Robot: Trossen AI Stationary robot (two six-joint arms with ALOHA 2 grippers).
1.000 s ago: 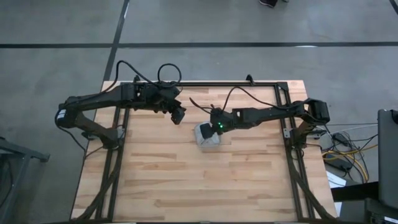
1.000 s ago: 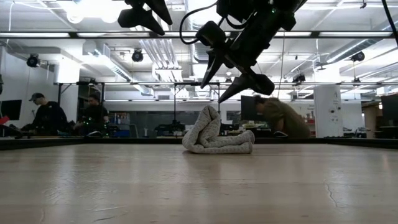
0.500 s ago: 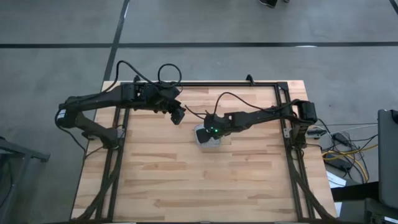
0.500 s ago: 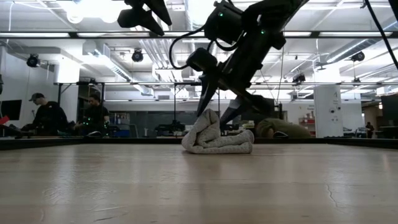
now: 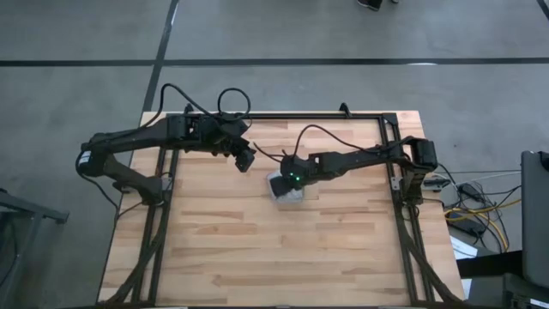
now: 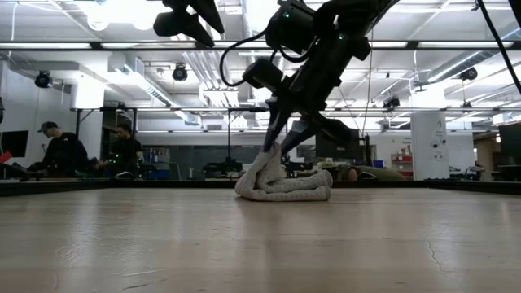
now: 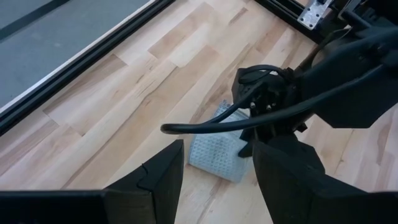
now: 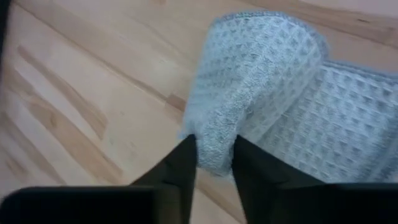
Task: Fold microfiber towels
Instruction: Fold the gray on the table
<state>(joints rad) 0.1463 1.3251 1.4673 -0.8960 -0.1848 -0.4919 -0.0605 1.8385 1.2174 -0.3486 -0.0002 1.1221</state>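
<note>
The microfiber towel (image 5: 284,188) sits bunched just right of the tabletop's (image 5: 257,257) centre, one fold standing up, but the folding looks nearly done. The right gripper (image 8: 214,163) is pinching that raised fold. The left gripper (image 5: 245,160) hovers half open at ten o'clock from it. Pale butcher-block wood; beyond, a workshop with people (image 6: 63,150) at benches.
</note>
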